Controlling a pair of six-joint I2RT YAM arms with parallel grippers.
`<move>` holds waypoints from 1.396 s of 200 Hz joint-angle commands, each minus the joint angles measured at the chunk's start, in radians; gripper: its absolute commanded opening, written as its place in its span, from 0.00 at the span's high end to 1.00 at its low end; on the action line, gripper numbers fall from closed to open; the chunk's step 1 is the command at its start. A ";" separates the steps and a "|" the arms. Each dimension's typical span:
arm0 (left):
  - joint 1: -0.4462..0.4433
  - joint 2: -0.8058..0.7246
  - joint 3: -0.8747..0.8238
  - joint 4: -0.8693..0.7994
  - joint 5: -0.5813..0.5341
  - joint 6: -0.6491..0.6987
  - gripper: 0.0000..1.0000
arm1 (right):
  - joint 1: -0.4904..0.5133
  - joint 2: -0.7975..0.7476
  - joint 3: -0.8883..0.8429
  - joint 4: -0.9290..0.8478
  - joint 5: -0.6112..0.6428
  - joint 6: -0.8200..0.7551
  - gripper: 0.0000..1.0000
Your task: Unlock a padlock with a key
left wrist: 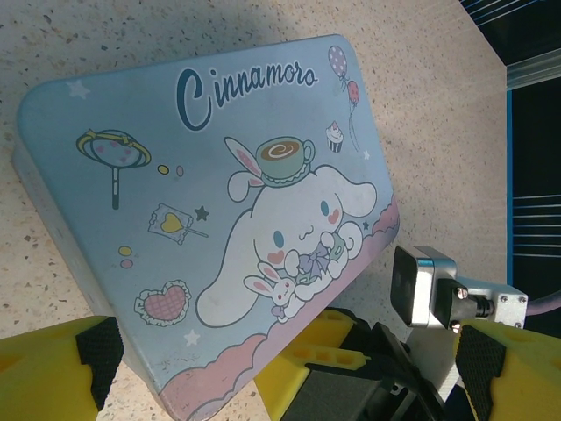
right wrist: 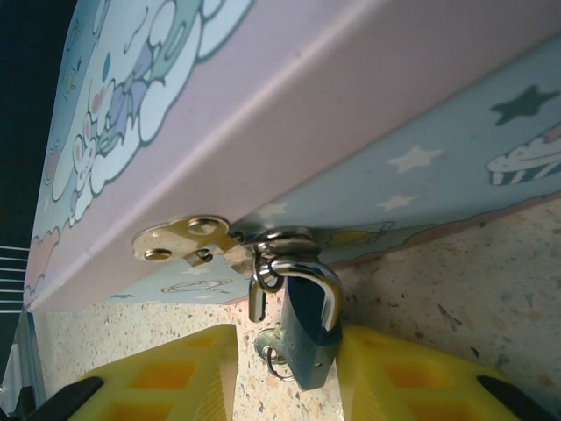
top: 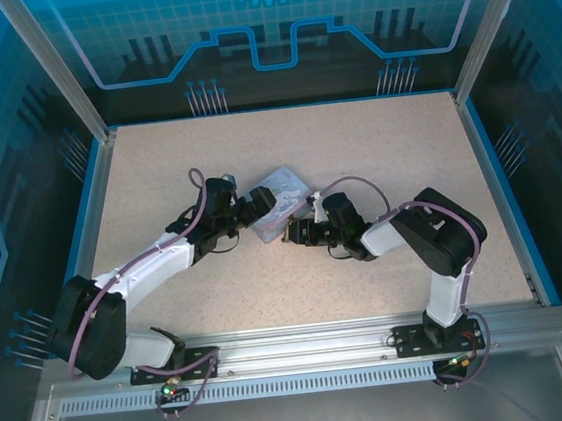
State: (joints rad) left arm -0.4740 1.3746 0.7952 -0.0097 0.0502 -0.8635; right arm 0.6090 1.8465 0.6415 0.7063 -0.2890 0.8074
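Note:
A pale blue cartoon-printed tin (top: pixel 281 192) (left wrist: pixel 202 184) (right wrist: pixel 289 96) lies mid-table. From the brassy hasp (right wrist: pixel 180 239) on its side hangs the small bluish padlock (right wrist: pixel 308 338). Its silver shackle (right wrist: pixel 323 279) is looped through the staple, and one shackle end seems to hang free of the body. A key on a wire ring (right wrist: pixel 275 353) sticks out of the padlock's underside. My right gripper (top: pixel 294 231) (right wrist: pixel 287 355) straddles the padlock. The right finger (right wrist: pixel 412 377) touches the body; the left finger (right wrist: pixel 166 381) stands a little off the key. My left gripper (top: pixel 256 205) (left wrist: pixel 289 344) is wide open above the tin's left side.
The right arm's yellow finger (left wrist: pixel 323 351) and its wrist camera (left wrist: pixel 425 285) crowd the tin's edge in the left wrist view. Speckled tabletop (top: pixel 374 140) lies all round, bounded by a blue rim (top: pixel 500 187) and enclosure walls. An aluminium rail (top: pixel 306 354) runs along the near edge.

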 commanded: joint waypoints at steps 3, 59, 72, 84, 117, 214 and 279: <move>0.005 0.010 -0.004 0.021 0.021 -0.005 0.01 | 0.028 0.047 -0.006 -0.054 0.006 -0.006 0.67; 0.005 0.018 -0.002 0.028 0.023 -0.006 0.01 | 0.028 0.051 -0.006 -0.060 0.009 -0.008 0.75; 0.005 0.017 -0.003 0.027 0.024 -0.003 0.01 | 0.028 0.049 -0.007 -0.062 0.008 -0.008 0.76; 0.005 0.015 -0.002 0.025 0.023 -0.001 0.01 | 0.027 0.044 -0.005 -0.067 0.010 -0.008 0.79; 0.006 0.014 -0.004 0.024 0.021 0.003 0.01 | 0.027 0.020 0.000 -0.091 0.006 -0.012 0.83; 0.006 0.008 0.000 0.014 0.019 0.011 0.01 | 0.007 -0.070 0.012 -0.205 -0.002 -0.038 0.87; 0.006 0.005 0.022 -0.074 -0.045 0.041 0.01 | -0.011 -0.099 0.040 -0.299 -0.033 -0.046 0.89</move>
State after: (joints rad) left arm -0.4740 1.3815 0.7956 -0.0109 0.0463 -0.8589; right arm 0.6064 1.7725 0.6556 0.5030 -0.2966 0.7773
